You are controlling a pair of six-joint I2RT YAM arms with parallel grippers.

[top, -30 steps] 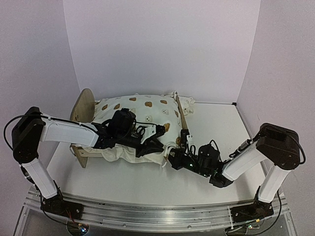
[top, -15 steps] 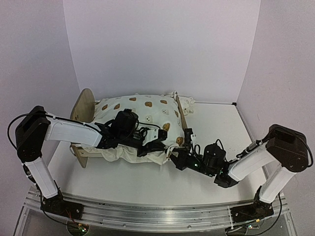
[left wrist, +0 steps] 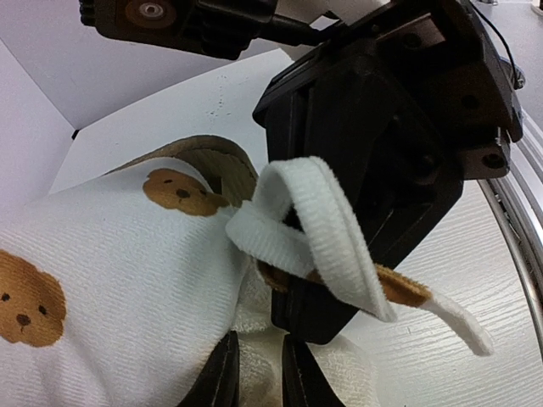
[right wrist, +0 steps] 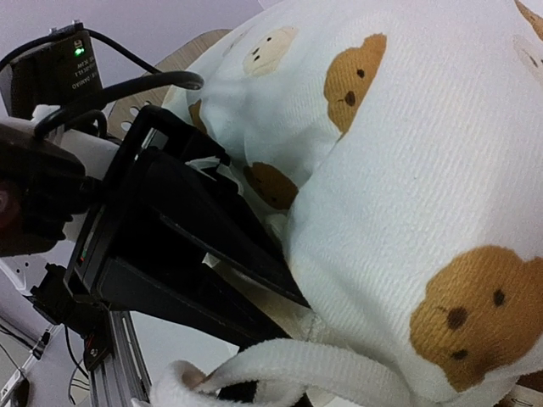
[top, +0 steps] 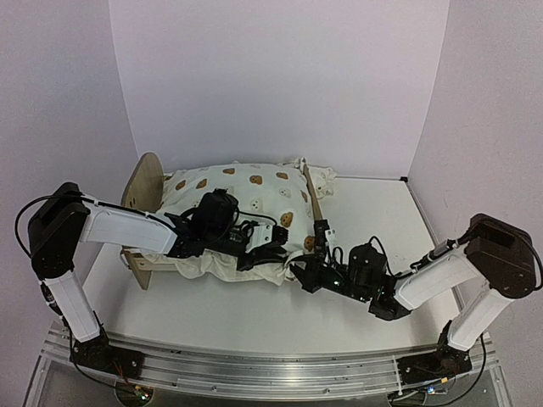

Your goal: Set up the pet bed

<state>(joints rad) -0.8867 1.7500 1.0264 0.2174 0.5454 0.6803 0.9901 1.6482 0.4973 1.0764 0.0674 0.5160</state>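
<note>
- Two grippers meet at one corner of the pet bed (top: 146, 180). It stands just beyond them both, and its bear-print duvet (top: 246, 186) is heaped over the frame and bulges up beside the right gripper (top: 300, 271).
- One white tie string (left wrist: 331, 237) comes off the duvet's corner just ahead of the left gripper (left wrist: 254, 369). It loops across the front of the right gripper, and its loose end trails off over the table (top: 373, 212).
- Behind the string, past the left gripper's tips, the rounded wooden end board (left wrist: 222, 161) peeks out from under the duvet.
- On the right gripper the jaws are together. We judge that they pinch the tie string, since the white band runs directly under them in the right wrist view.
- On the left gripper the fingers (left wrist: 222, 377) sit close, with a narrow slit between them. Cream cloth shows in that slit, but we cannot tell whether it is nipped or merely lies behind.
- We read the step in hand as fastening the duvet's corner to the frame by its string, and the tie is not yet made.
- For the next move, we think the left gripper needs a sure hold on the free end while the right keeps the loop taut. The string should then be drawn towards the end board with small, slow pulls, so the duvet is not dragged off the bed.
</note>
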